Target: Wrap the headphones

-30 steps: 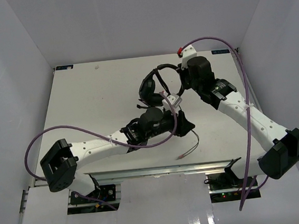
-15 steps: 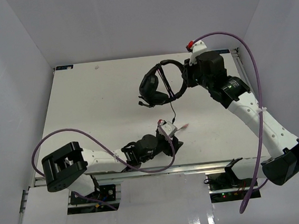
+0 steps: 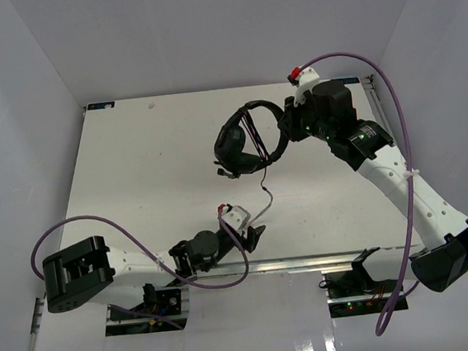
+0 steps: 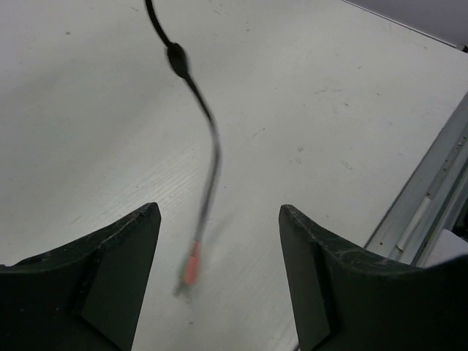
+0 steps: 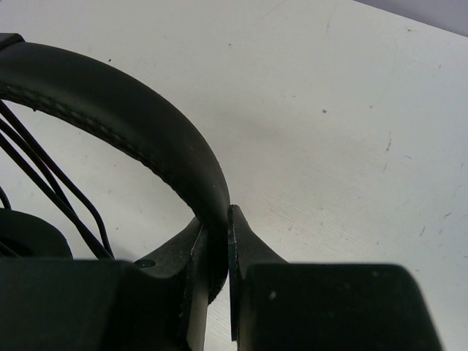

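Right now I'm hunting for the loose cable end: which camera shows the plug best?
The left wrist view: the reddish plug shows between the open left end effector's fingers, though blurred. The top view shows only the thin cable trailing from the headphones; the right wrist view shows the headband, no plug.

White surface (image 3: 135,177) noted, flat and matte, enclosed by plain white walls (image 3: 35,87) on the left, far and right sides. A metal rail (image 3: 309,261) ran along the near edge of the surface. A small dark strip (image 3: 100,106) sat at the far left corner, with a faint speck (image 3: 151,106) near it. The wrist views showed light scuffs and scattered dark specks (image 5: 324,111) on the surface
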